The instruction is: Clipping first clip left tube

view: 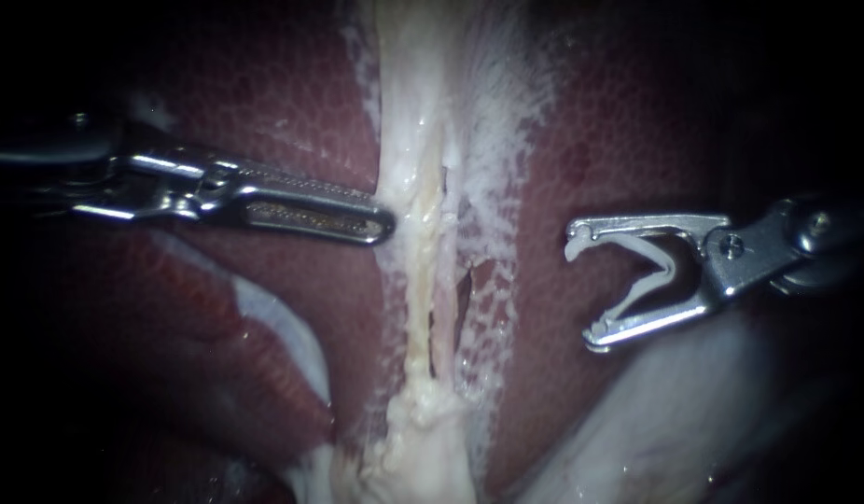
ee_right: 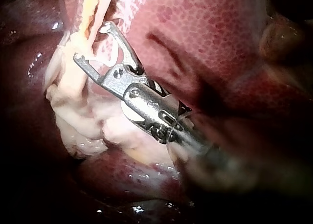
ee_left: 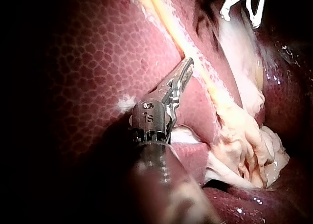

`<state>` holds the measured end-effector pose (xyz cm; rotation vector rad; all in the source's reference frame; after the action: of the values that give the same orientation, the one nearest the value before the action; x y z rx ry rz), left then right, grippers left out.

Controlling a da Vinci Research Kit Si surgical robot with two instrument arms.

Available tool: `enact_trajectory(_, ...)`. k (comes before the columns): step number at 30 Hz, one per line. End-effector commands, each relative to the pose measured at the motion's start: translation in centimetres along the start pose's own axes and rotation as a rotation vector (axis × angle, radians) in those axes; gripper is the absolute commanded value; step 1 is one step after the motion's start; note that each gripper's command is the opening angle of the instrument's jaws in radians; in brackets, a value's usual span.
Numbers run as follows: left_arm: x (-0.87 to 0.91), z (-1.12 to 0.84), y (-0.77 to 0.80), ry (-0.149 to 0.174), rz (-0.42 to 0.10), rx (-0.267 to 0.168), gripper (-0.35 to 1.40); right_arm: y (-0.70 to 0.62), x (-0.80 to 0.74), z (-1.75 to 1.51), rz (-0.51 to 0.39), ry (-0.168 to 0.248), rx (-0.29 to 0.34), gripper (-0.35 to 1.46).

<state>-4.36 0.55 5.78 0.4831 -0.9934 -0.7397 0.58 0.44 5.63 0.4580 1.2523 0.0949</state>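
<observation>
Liver [view: 292, 103] fills our endoscope view, dark red and mottled, with a pale band of tissue [view: 493, 140] running down its middle. Within that band we see two thin strands side by side, and the yellowish one on the left is the left tube [view: 415, 289]. Our left instrument [view: 383, 222] reaches across the liver to the band. Its end effector is pressed together, and the tip of its jaws touches the band's edge just beside the left tube. We cannot tell whether any tissue is caught in the tip. From the left wrist view, the left instrument [ee_left: 187, 63] lies along the liver [ee_left: 98, 62] with its jaws together and its tip against the left tube [ee_left: 208, 84]. A pale lump of tissue [ee_left: 244, 141] sits beside it. Our right instrument [view: 583, 289] hangs over the liver on the band's far side, well apart from the left tube. Its end effector is spread wide and cradles an open white clip [view: 661, 271], one leg lying along each jaw. In the right wrist view, the right instrument [ee_right: 92, 42] points its spread jaws toward the yellowish strand [ee_right: 90, 13] without touching it.
</observation>
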Motion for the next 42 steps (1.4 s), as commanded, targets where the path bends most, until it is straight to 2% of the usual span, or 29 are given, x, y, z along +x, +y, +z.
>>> enact_trajectory(1,0.0,0.0,0.0,0.0,0.0,0.0,-0.35,0.0,0.0,0.0,0.0,0.0,0.0,0.6)
enact_trajectory(12,0.0,-0.02,-0.01,0.0,0.0,0.001,-0.35,0.0,0.0,0.01,-0.001,0.0,0.0,0.6)
enact_trajectory(20,-0.07,-0.23,-0.04,-0.001,-0.005,-0.003,-0.35,-0.02,0.01,0.06,-0.002,0.0,-0.001,0.6)
enact_trajectory(24,-0.15,-0.35,-0.11,-0.02,-0.011,0.0,-0.35,-0.03,0.01,0.07,-0.002,-0.001,-0.001,0.6)
enact_trajectory(27,-0.27,-0.48,-0.18,-0.051,-0.027,-0.001,-0.35,-0.03,0.0,0.09,-0.003,-0.001,-0.001,0.6)
enact_trajectory(31,-0.39,-0.62,-0.27,-0.075,-0.015,-0.003,-0.35,-0.04,-0.02,0.12,-0.005,-0.001,0.001,0.6)
enact_trajectory(37,-0.38,-0.64,-0.3,-0.076,-0.01,-0.007,-0.35,-0.07,-0.08,0.25,-0.011,-0.001,0.007,0.6)
enact_trajectory(42,-0.35,-0.63,-0.3,-0.076,-0.009,-0.009,-0.35,-0.14,-0.22,0.49,-0.032,0.002,0.024,0.6)
